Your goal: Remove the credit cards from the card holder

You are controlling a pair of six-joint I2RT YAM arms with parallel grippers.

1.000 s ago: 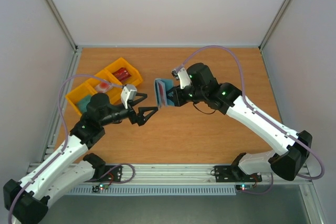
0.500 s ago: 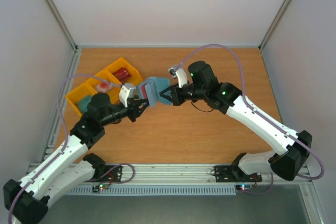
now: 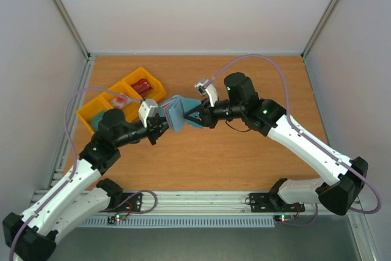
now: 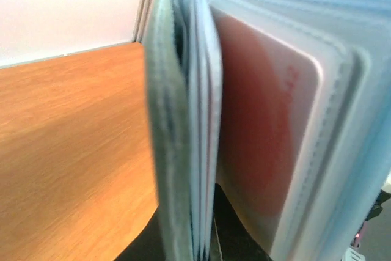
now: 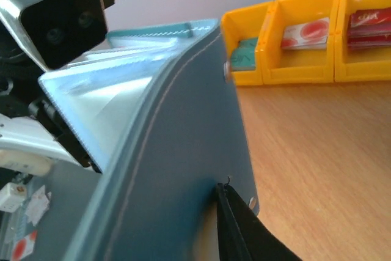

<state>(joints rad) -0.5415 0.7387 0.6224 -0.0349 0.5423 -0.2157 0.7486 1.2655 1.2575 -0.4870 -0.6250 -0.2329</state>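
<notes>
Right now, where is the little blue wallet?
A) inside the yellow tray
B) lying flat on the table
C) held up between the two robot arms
C: the card holder hangs open between the right gripper, letting go of its cover, and the left gripper, at its inner sleeves.

The left arm (image 3: 73, 181) and right arm (image 3: 305, 145) are clad in white shells with black joints, each dotted with a green light (image 3: 266, 112). A lilac cable (image 3: 269, 68) is looped off each wrist beside a silver-grey camera block (image 5: 58, 16). The left gripper (image 3: 161, 126) and right gripper (image 3: 190, 117) are finished black.
</notes>
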